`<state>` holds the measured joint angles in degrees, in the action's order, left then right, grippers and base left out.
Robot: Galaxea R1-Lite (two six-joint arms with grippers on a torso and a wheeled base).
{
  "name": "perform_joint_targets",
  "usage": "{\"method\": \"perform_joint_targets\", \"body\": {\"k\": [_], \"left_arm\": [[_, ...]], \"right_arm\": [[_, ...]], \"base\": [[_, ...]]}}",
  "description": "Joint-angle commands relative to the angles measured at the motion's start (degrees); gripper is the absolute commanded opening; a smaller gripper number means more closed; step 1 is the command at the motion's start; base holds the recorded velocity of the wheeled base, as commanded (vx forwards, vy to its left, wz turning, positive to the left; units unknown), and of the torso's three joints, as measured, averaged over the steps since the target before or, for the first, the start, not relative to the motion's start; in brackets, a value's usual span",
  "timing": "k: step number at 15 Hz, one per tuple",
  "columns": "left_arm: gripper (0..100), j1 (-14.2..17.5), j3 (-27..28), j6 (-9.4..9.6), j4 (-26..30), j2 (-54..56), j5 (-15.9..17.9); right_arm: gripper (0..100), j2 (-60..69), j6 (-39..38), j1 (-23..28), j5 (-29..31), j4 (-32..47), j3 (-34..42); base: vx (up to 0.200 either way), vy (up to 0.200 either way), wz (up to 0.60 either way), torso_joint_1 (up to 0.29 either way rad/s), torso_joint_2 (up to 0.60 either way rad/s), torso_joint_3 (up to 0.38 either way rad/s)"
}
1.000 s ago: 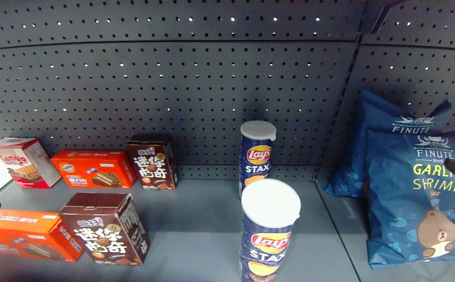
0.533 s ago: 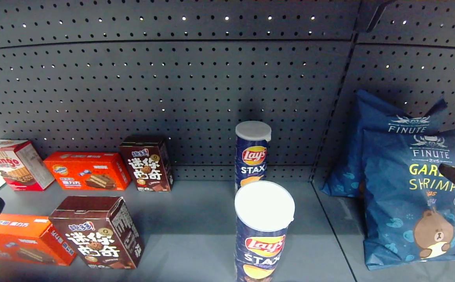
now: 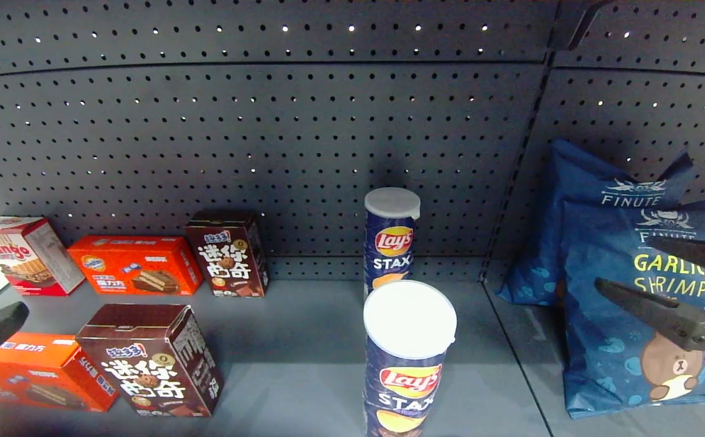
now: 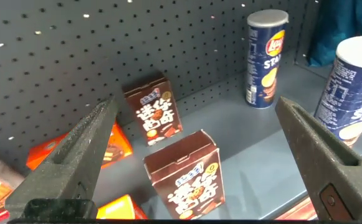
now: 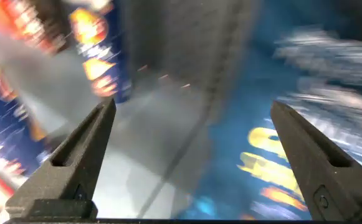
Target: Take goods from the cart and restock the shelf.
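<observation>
Right tool (image 3: 624,262) has advanced in from the right edge, fingers apart, before two blue snack bags (image 3: 613,358). Head view: two white-lidded blue chip cans (image 3: 410,358) upright on the shelf (image 3: 303,334); five boxes (image 3: 152,358) at left. Left wrist view: left tool (image 4: 196,106) fingers apart, empty, over two brown boxes (image 4: 187,180). Right wrist view: fingers apart, empty.

The grey shelf (image 3: 303,340) carries a back can (image 3: 391,240) and a front can (image 3: 408,358), upright mid-shelf. Toward its left end sit two brown boxes (image 3: 150,359), two orange boxes (image 3: 135,264) and a wafer box (image 3: 27,255). Two blue bags (image 3: 607,358) lean near the right end.
</observation>
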<state>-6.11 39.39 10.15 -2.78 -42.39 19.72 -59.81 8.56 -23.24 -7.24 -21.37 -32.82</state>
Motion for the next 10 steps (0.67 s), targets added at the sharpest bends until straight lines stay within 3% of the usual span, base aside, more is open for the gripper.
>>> {"method": "perform_joint_targets", "body": {"k": [1,5,10], "left_arm": [[100,-0.04,-0.01,0.04,-0.12,-1.47,0.05],[100,0.13,-1.24,0.04,0.49,-0.5,-0.3],[100,0.39,-7.4,-0.05,0.58,5.3,-2.06]], "right_arm": [[100,-6.2,0.06,-3.66,0.03,-0.08,-0.67],[100,-8.84,0.06,-9.64,0.21,-0.08,-0.41],[100,-13.58,0.06,-10.87,0.39,-0.08,-0.14]], "base": [[0.0,0.0,0.0,0.0,0.0,0.0],[0.0,0.0,0.0,0.0,0.0,0.0],[0.0,0.0,0.0,0.0,0.0,0.0]]}}
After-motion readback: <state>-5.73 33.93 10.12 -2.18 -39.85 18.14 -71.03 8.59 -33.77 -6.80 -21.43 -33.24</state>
